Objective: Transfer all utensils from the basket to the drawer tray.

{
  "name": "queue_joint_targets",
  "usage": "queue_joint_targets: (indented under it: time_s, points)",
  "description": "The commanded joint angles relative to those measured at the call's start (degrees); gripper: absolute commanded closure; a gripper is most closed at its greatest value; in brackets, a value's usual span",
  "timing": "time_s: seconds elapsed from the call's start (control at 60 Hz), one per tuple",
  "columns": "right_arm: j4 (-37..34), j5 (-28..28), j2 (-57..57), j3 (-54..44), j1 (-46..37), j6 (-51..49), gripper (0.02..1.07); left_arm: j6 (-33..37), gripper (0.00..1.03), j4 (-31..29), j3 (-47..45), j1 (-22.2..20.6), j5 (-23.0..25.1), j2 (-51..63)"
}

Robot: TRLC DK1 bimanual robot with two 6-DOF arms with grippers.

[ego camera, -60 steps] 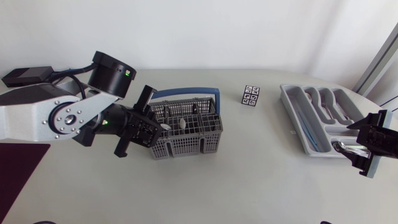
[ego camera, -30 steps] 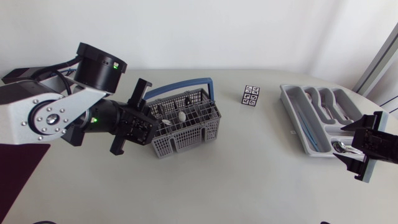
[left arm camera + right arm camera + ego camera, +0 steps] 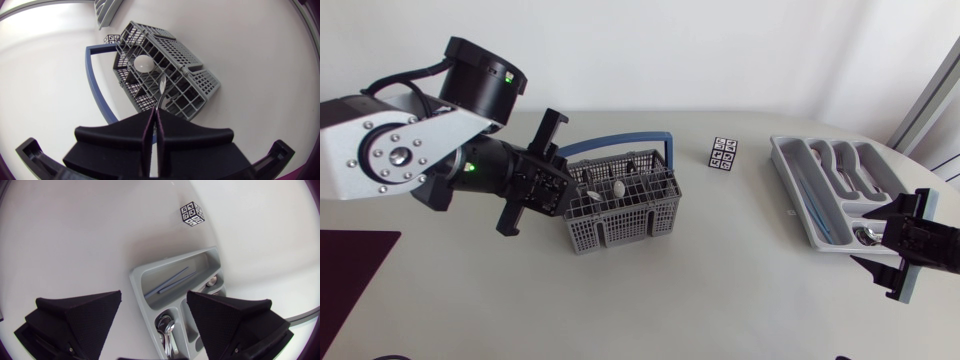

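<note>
A grey wire basket (image 3: 620, 228) with a blue handle (image 3: 620, 141) stands left of the table's middle. My left gripper (image 3: 568, 192) is at its left rim. In the left wrist view this gripper (image 3: 154, 116) is shut on the thin silver handle of a utensil (image 3: 161, 92) that sticks up out of the basket (image 3: 200, 82). A white spoon (image 3: 144, 63) stands in a compartment beyond it. The grey drawer tray (image 3: 783, 160) lies at the right. My right gripper (image 3: 905, 250) hangs open near the tray's front end, fingers wide apart and empty (image 3: 154, 300).
The tray (image 3: 136, 276) holds thin blue sticks (image 3: 172, 280) in its long compartment and silver spoons (image 3: 167, 327) at the front end. A small black-and-white marker cube (image 3: 724, 154) sits between the basket and the tray.
My left arm swung and lifted a little, and the basket turned slightly with it. My right gripper shifted a little to the left and toward the table's front edge.
</note>
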Motion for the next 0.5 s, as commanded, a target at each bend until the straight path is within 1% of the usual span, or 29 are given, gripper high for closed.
queue_joint_targets:
  time_s: [0.0, 0.167, 0.3, 0.483]
  points:
    - [-0.3, -0.3, -0.4, -1.5, 0.6, 0.2, 0.12, 1.9, 1.00, 0.8, 3.7, -0.6, 0.9, 2.1]
    - [-0.2, -0.3, 0.2, -1.3, 0.7, 0.2, 0.12, 2.6, 1.00, -1.1, 6.3, -0.6, 1.1, 4.4]
    - [-0.2, -0.4, 0.3, -1.1, 0.9, 0.2, 0.12, 3.1, 1.00, -4.6, 9.4, -0.6, 1.1, 6.6]
    - [-0.2, -0.4, -0.1, -1.8, 1.7, 0.5, 0.12, 3.7, 1.00, -7.5, 13.6, -0.6, 1.3, 9.7]
